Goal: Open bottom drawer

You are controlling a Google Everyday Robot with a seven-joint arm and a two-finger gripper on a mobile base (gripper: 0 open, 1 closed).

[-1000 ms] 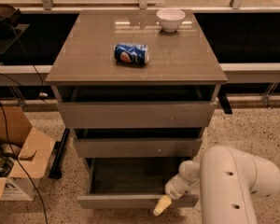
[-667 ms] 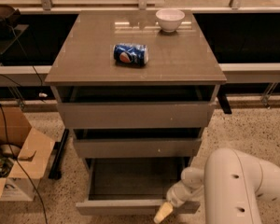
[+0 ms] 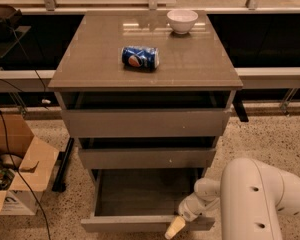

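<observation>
The bottom drawer of the grey-brown cabinet is pulled out towards me, and its grey box interior shows empty. Its slim flat front panel runs along the lower edge of the camera view. My gripper is at the right part of that front panel, with a pale fingertip hanging over its top edge. The white arm comes in from the lower right. The middle drawer and the tall top drawer above it are pushed in.
A blue soda can lies on its side on the cabinet top, and a white bowl stands at the back right. An open cardboard box sits on the speckled floor at left, with cables beside it.
The bottom drawer has slid further out towards me. My gripper has moved back with its front panel.
</observation>
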